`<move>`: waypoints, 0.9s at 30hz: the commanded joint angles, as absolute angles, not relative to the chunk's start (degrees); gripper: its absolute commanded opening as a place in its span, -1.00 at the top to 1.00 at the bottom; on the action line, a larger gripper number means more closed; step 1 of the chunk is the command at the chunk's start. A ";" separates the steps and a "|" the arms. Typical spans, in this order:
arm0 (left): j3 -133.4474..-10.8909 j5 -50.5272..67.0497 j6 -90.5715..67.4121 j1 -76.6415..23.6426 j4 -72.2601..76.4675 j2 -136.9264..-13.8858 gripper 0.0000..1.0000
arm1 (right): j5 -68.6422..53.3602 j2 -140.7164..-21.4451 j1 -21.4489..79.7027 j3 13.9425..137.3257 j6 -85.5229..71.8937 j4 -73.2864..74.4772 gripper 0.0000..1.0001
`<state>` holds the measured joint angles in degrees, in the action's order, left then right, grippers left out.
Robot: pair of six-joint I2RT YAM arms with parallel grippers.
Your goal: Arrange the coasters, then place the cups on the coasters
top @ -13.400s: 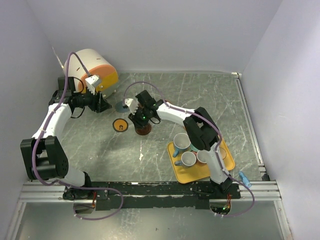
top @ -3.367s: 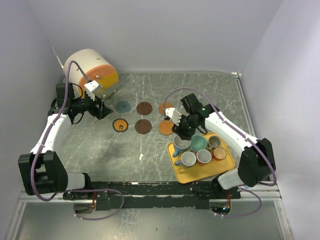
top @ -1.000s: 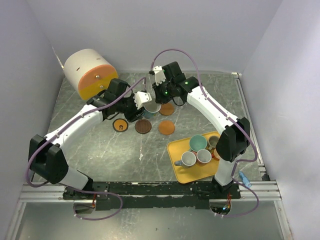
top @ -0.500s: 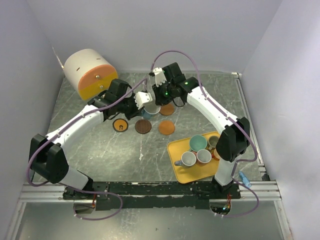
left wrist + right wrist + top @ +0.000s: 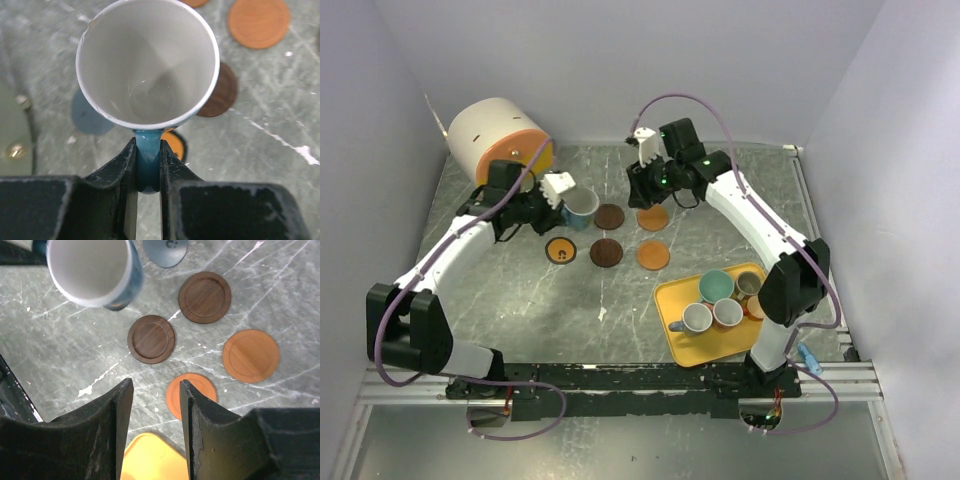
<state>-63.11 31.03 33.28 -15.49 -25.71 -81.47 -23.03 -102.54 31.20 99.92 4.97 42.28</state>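
My left gripper point(image 5: 147, 150) is shut on the handle of a blue cup point(image 5: 147, 60) with a white inside, held above the table at the back left point(image 5: 580, 205). A slate blue coaster point(image 5: 90, 112) lies just beneath and beside it. Two dark brown coasters point(image 5: 609, 216) point(image 5: 606, 252), two orange ones point(image 5: 653, 217) point(image 5: 653, 256) and a yellow-orange one with a dark rim point(image 5: 560, 250) lie in two rows. My right gripper point(image 5: 642, 182) hangs open and empty over the orange coasters point(image 5: 192, 395). Several more cups point(image 5: 716, 286) stand on the yellow tray point(image 5: 692, 350).
A big white-and-orange cylinder point(image 5: 500, 145) lies at the back left, close behind my left arm. The yellow tray sits at the front right near the right arm's base. Walls close in the table at the back and on both sides.
The right gripper has opened and let go of the blue cup, drawing back to the right. The left gripper, shut on the handle, has carried the cup to the left.
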 commanded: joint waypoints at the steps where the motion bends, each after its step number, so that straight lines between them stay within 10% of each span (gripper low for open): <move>1: -58.72 38.69 30.33 -8.50 -12.48 -77.98 0.86 | -28.79 -98.30 27.18 98.13 7.47 40.11 0.14; 27: -59.15 42.02 28.51 -1.13 3.27 -95.39 0.86 | -49.29 -79.40 8.50 72.70 17.32 33.32 0.14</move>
